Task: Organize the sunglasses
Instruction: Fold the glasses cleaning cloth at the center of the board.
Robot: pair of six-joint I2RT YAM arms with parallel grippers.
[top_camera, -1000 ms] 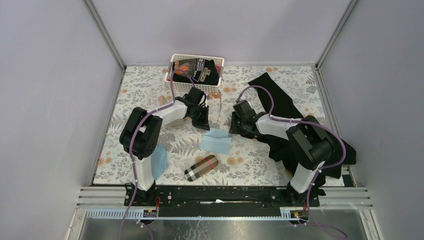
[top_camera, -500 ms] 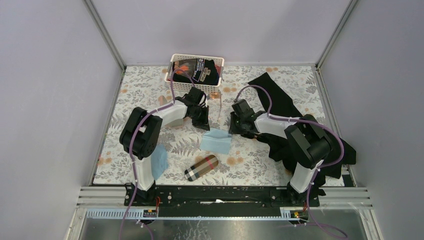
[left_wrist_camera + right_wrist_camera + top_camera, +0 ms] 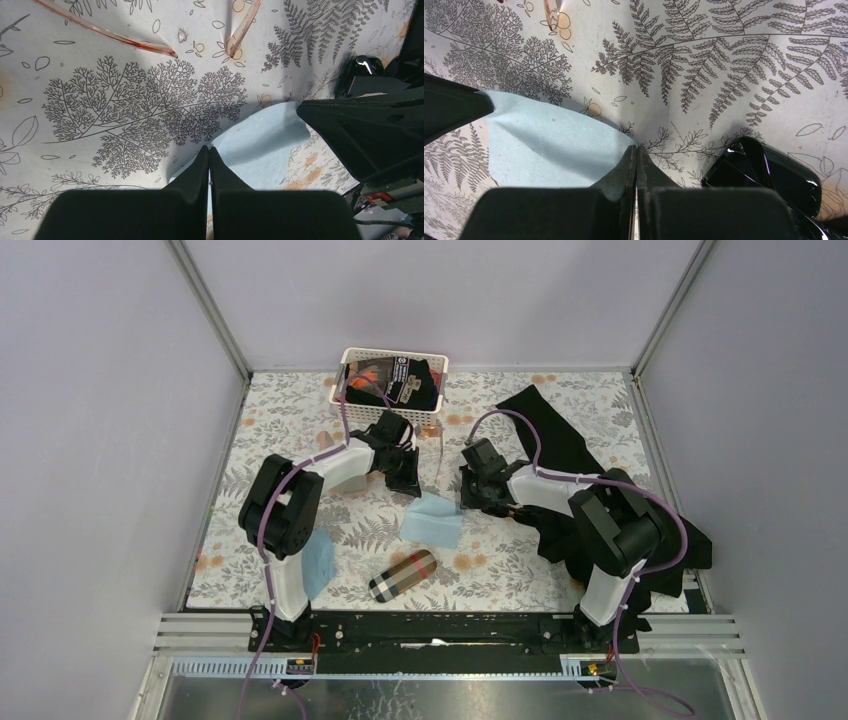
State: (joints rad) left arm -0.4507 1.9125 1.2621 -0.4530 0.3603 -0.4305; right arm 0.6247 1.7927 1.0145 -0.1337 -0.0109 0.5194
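Note:
A light-blue cloth [image 3: 432, 522] lies mid-table, and both grippers pinch its far corners. My left gripper [image 3: 415, 494] is shut on the left corner, as the left wrist view [image 3: 209, 148] shows with the cloth [image 3: 260, 145] beside the tips. My right gripper [image 3: 463, 502] is shut on the right corner, also seen in the right wrist view [image 3: 636, 147]. The wire-framed sunglasses [image 3: 438, 448] lie just beyond, and their orange temples [image 3: 125, 39] show in the left wrist view. The black sunglasses [image 3: 769, 175] lie right of my right gripper and are hidden under the arm in the top view.
A white basket [image 3: 395, 352] with dark items stands at the back. A plaid case [image 3: 402, 575] lies near the front. A second blue cloth [image 3: 320, 562] lies by the left arm's base. A black cloth [image 3: 560, 445] covers the right side.
Both grippers have shifted slightly toward the far side, the left still pinching its corner of the cloth and the right now shut on the other. The cloth's far edge has followed them a little.

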